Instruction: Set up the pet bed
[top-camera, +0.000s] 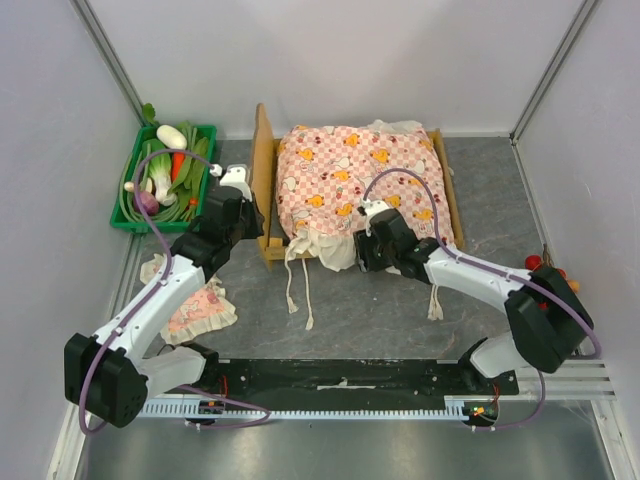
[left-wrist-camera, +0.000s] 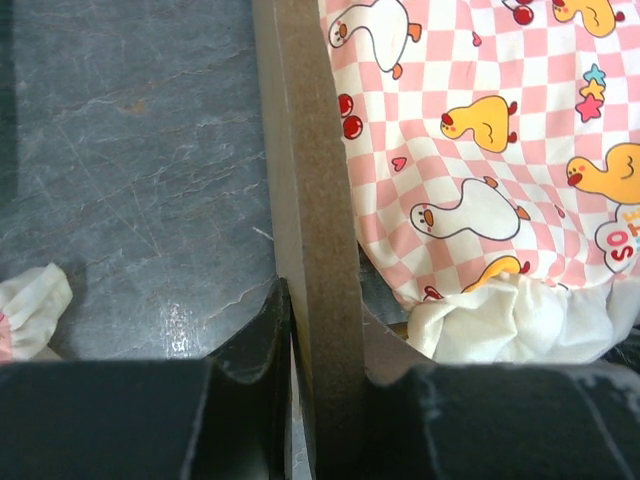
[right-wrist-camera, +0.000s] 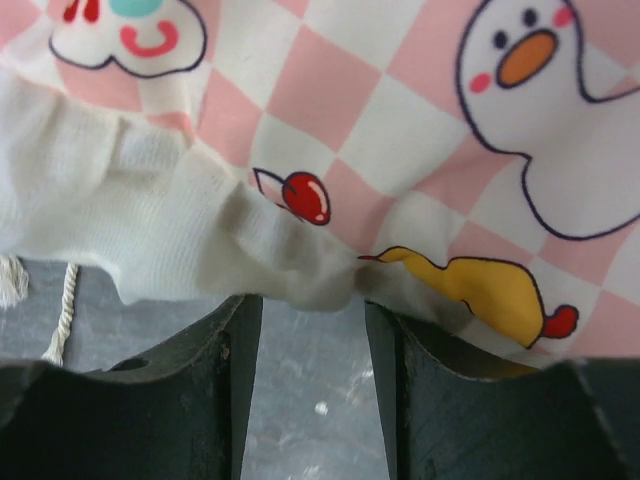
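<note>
Grey table (top-camera: 380, 310): mattress (top-camera: 360, 180) covers most of pet bed (top-camera: 263, 160).

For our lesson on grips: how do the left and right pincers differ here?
The left pincer is shut on the wooden board of the pet bed; the right pincer stands open. The left meets wood; the right is at the white frill of the mattress. Both are black.
</note>
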